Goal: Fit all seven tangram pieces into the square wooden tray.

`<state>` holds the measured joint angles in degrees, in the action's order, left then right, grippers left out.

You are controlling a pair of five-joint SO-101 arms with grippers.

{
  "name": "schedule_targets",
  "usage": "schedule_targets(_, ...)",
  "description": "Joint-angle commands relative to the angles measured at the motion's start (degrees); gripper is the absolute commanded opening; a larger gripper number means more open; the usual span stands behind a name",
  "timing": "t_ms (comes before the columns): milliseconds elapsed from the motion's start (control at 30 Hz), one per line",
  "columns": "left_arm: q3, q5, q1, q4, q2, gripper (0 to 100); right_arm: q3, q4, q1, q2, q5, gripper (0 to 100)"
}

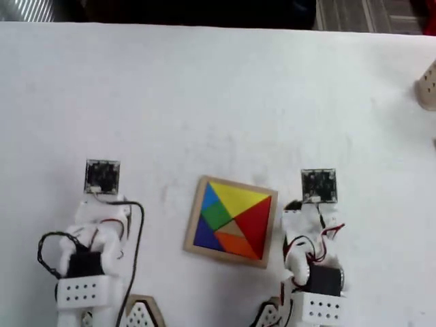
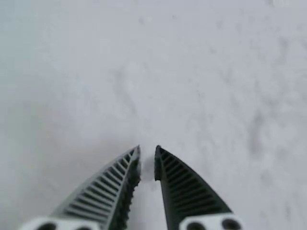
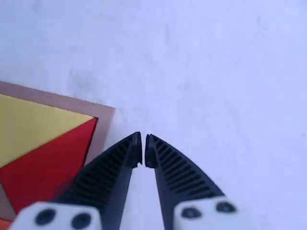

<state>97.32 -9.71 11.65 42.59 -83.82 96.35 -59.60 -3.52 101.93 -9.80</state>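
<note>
The square wooden tray (image 1: 197,211) lies on the white table between the two arms, turned a little. Inside it sit coloured tangram pieces: a yellow triangle (image 1: 238,196), a red triangle (image 1: 257,223), a green piece (image 1: 216,215), blue pieces (image 1: 206,234) and an orange piece (image 1: 235,245). My left gripper (image 2: 147,154) is shut over bare table, left of the tray. My right gripper (image 3: 143,142) is shut with nothing in it, just off the tray's corner (image 3: 103,120), where the yellow triangle (image 3: 33,124) and red triangle (image 3: 43,172) show.
A pale perforated object (image 1: 427,85) stands at the table's far right edge. Both arms rest at the near edge, the left arm (image 1: 92,245) and the right arm (image 1: 313,252), with wooden bases below them.
</note>
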Motion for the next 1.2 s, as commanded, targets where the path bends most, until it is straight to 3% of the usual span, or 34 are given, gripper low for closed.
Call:
schedule_targets(0, 0.1, -0.5, 1.2, 3.8, -11.1, 7, 0.5, -3.1, -1.5, 0.7, 0.2, 1.8)
schedule_targets(333, -0.3, -0.3, 1.0, 31.1, -20.3, 7, 0.5, -3.4, -1.2, 0.3, 0.2, 1.8)
schedule_targets(1167, -0.4, -0.3, 1.0, 30.9, -20.4, 7, 0.5, -3.5, -1.4, 0.3, 0.2, 1.8)
